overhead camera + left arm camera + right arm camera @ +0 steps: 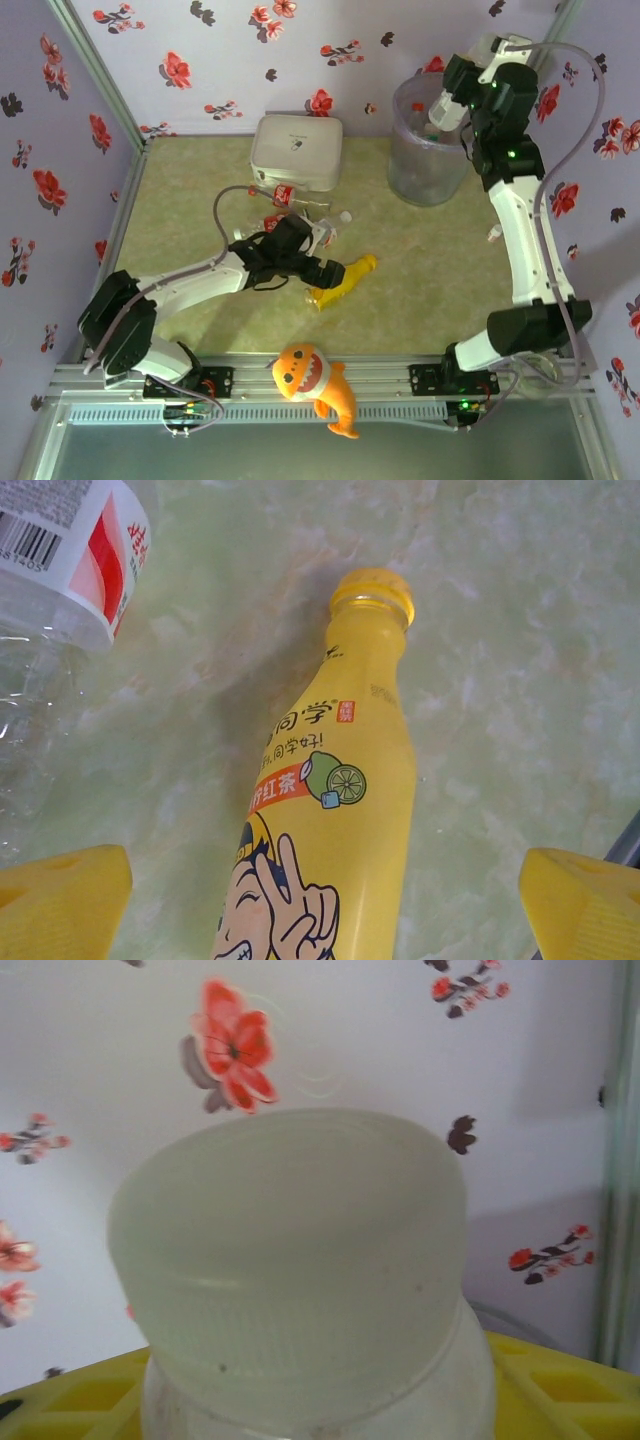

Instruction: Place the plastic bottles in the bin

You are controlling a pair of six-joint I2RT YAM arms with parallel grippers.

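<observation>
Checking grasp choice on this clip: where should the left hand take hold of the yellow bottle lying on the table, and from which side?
Grip the yellow bottle on its wide labelled body, below the narrowing neck, from above: it lies flat on its side, and the open left hand straddles its width.

top external: bright, even overhead light; soft shadow under the left arm [190, 275] on the table [420, 280] | left wrist: yellow bottle [330, 810] sharp, label print readable; faint shadow on the table to its left | right wrist: white-capped bottle [290, 1260] very close, blurred; wallpaper [400, 1040] behind soft, pale, washed out
</observation>
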